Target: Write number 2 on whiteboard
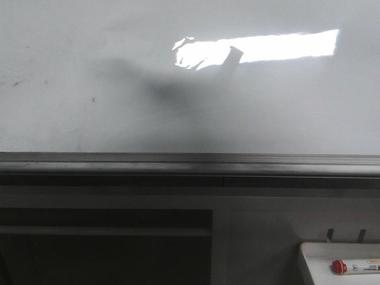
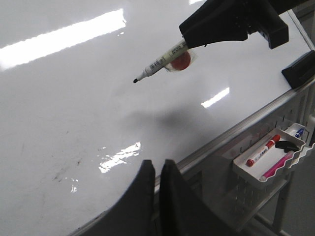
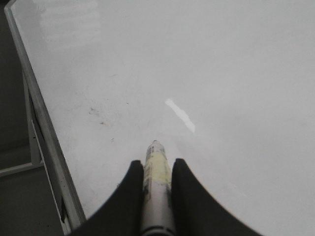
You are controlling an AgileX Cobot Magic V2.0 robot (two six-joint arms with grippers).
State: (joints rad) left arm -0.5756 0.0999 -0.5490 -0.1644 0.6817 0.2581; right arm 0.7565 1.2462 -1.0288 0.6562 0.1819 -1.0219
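The whiteboard [image 1: 190, 89] fills the front view, glossy white with a bright light reflection [image 1: 267, 46] and a grey edge rail [image 1: 190, 159]. No number 2 shows on it. My right gripper [image 3: 157, 167] is shut on a white marker [image 3: 156, 187] that points at the board. In the left wrist view the same right gripper [image 2: 192, 34] hangs over the board, and the marker [image 2: 160, 61] has its black tip [image 2: 135, 80] well above the surface. My left gripper [image 2: 157, 169] is shut on nothing, over the board's edge rail [image 2: 236, 129].
A small white tray [image 2: 246, 174] hangs below the rail and holds a red-capped marker [image 2: 262, 150] and a pink one [image 2: 276, 166]. A black eraser [image 2: 299, 73] sits at the board's edge. A red round spot [image 2: 180, 60] shows beside the marker. Faint dark smudges [image 2: 64, 172] mark the board.
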